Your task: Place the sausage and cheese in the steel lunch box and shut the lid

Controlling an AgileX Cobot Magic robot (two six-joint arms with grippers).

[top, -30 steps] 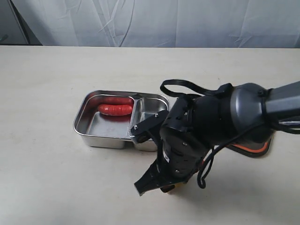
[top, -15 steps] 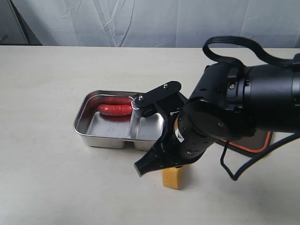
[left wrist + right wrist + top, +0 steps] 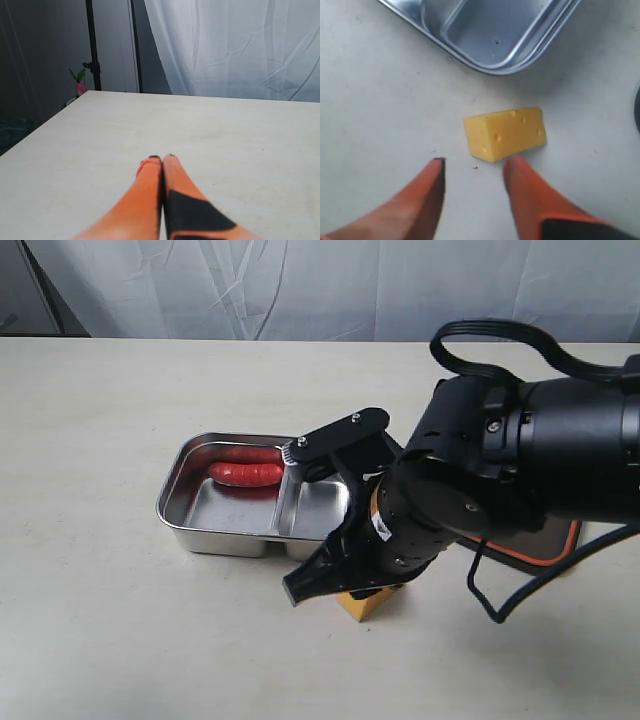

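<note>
Shifted since half a second ago, the cheese [image 3: 362, 604] lies on the desk [image 3: 100, 620] by the near edge of the steel lunch box [image 3: 215, 537], sausage [image 3: 245, 474] inside. Left end effector [image 3: 161, 159]: closed, empty. Right end effector [image 3: 472, 167]: parted, cheese just beyond its tips.

Lunch box [image 3: 215, 537]: polished steel, mirror-bright and smooth, with a red reflection along one inner wall.
Sausage [image 3: 245, 474]: glossy red, plastic-looking.
Cheese [image 3: 505, 132]: matt yellow, smooth faces pitted with small holes.
Worktop [image 3: 100, 410]: pale, matt, even, faintly speckled.
Right gripper [image 3: 475, 167]: orange fingers [image 3: 415, 205], matt and smooth.
Arm housing [image 3: 560, 460]: black, looks like hard plastic, slight sheen.
Curtain [image 3: 400, 290]: white cloth, creased.
</note>
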